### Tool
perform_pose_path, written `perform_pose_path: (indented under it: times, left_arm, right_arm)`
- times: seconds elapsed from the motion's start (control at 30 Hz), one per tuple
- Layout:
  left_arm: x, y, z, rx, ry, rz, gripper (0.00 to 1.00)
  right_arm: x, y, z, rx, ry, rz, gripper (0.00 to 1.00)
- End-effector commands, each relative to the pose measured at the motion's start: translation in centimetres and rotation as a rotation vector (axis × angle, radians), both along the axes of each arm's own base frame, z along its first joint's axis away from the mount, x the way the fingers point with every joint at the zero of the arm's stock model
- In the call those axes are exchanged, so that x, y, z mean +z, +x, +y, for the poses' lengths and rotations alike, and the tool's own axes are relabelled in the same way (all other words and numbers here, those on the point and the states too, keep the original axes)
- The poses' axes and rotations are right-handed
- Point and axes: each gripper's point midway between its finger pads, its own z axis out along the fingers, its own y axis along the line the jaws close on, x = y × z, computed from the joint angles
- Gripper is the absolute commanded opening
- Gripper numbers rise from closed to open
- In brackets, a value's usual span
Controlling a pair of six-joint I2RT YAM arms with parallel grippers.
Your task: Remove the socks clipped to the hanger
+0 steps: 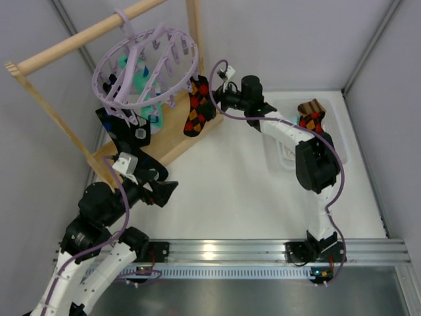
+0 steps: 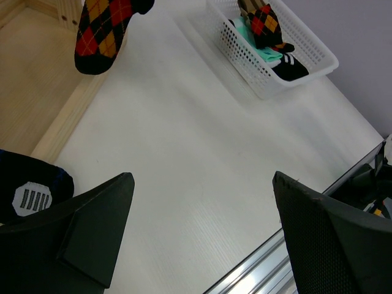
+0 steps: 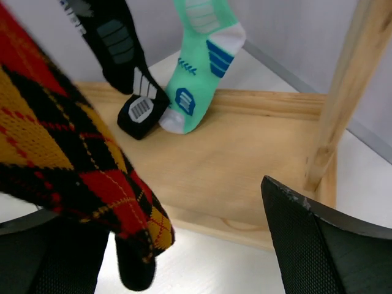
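You see a wooden base board (image 1: 170, 135) lying at the far left of the white table (image 1: 223, 191). A wooden post (image 3: 343, 92) rises from the board's right end, and a round wooden rod (image 1: 72, 41) runs above it. Well to the board's right sits a white perforated basket (image 2: 260, 70). Nearer you than the board, a metal rail (image 1: 223, 253) runs along the table's edge.
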Motion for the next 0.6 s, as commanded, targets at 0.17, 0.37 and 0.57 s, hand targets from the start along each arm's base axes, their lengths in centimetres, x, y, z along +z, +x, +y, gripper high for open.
perform_pose_path:
  times: [0.17, 0.37, 0.57]
  left_arm:
    - [1.7, 0.7, 0.2, 0.027, -0.030, -0.065, 0.98]
    - [4.0, 2.2, 2.2, 0.193, -0.090, -0.056, 0.98]
    - [8.5, 3.4, 1.2, 0.207, -0.188, -0.019, 0.98]
  right_arm:
    - [2.2, -5.1, 2.3, 0.231, 0.115, -0.128, 0.35]
    - [3.0, -7.3, 1.5, 0.133, 0.164, -0.145, 0.00]
    - [4.4, -10.2, 1.4, -0.071, 0.146, -0.198, 0.00]
